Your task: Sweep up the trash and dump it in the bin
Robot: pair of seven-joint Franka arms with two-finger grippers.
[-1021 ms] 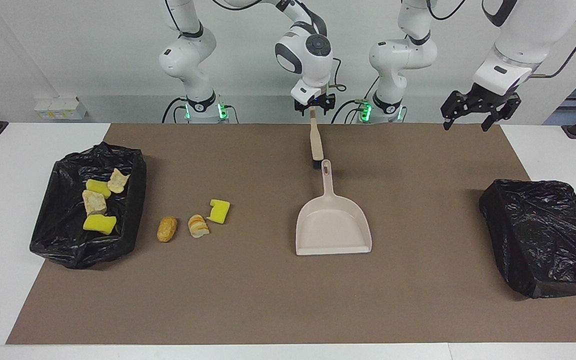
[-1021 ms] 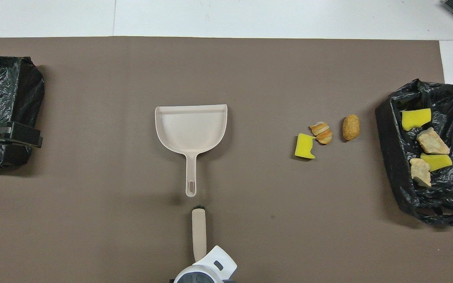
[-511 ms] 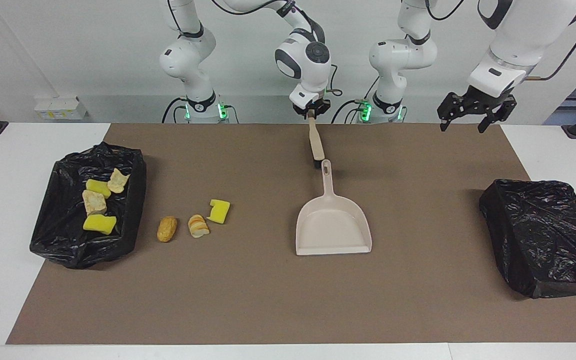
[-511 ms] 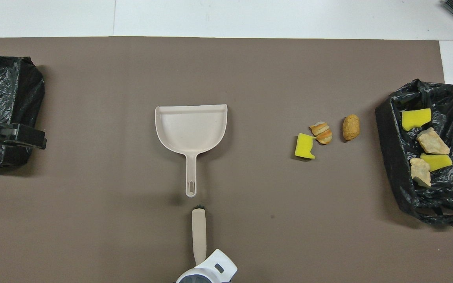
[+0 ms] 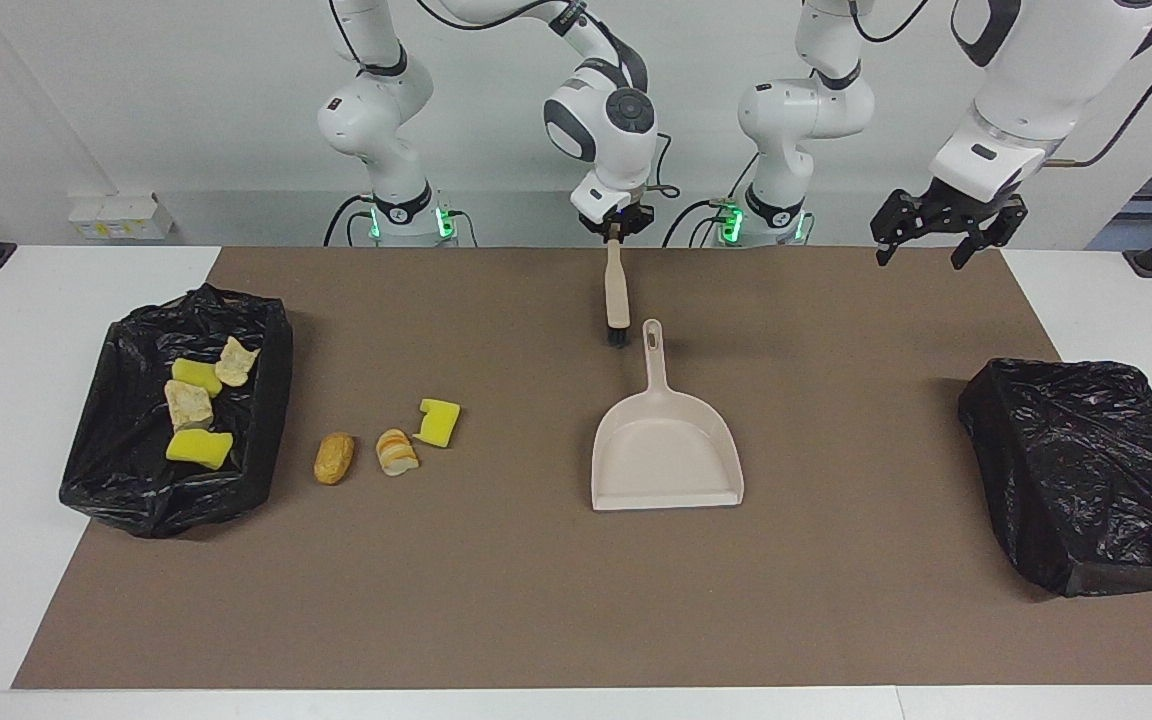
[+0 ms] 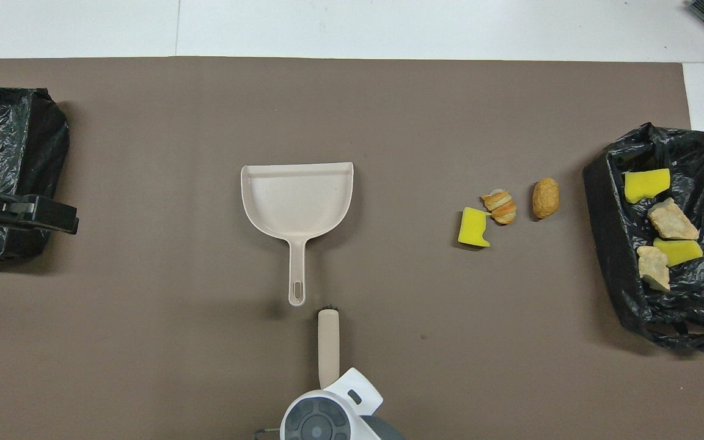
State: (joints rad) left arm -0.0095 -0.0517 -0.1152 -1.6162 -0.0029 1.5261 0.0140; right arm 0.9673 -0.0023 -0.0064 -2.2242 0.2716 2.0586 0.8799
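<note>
Three small trash pieces (image 5: pixel 391 447) lie on the brown worktop (image 5: pixel 536 600) beside the black-lined bin (image 5: pixel 266 420), while the right gripper (image 5: pixel 616 228), newly clamped, holds the beige-handled brush (image 5: pixel 617 290), ready for sweeping; left gripper (image 5: pixel 941 230) waits open.

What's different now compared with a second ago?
The right claw closed on the brush handle and shifted the brush slightly away from the dustpan handle. The open left claw drifted slightly. Dustpan, trash pieces and both bag-lined bins stayed put.
</note>
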